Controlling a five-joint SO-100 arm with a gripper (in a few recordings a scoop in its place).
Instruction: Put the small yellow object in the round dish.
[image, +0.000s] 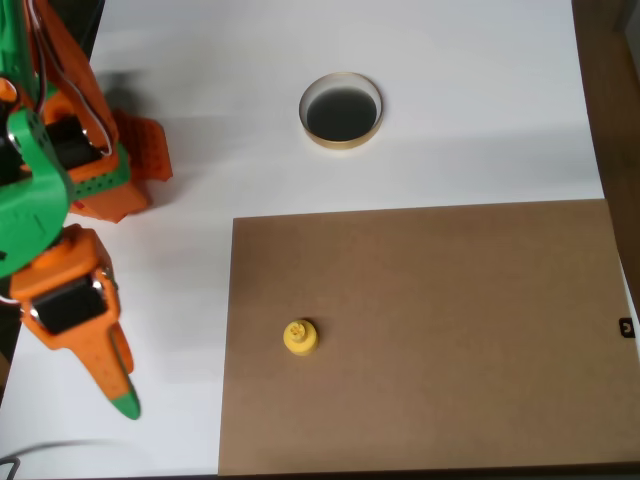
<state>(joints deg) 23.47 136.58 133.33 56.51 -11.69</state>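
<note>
On the brown board (420, 330), the small yellow object (300, 337), the tool (122, 402) apparently part open, empty, well left.

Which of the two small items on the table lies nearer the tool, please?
The tiny yellow plastic piece on the brown board; the cream-rimmed round dish sits farther from the tool, on white.

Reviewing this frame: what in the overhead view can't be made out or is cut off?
- Gripper: seen from above, one orange finger with a green tip; open or shut cannot be told.
- Arm: its base is cut off by the left edge.
- Round dish: inside is dark; contents, if any, unreadable.
- Small yellow object: too small for detail.
- Small black mark near the right edge: too tiny to identify.
</note>
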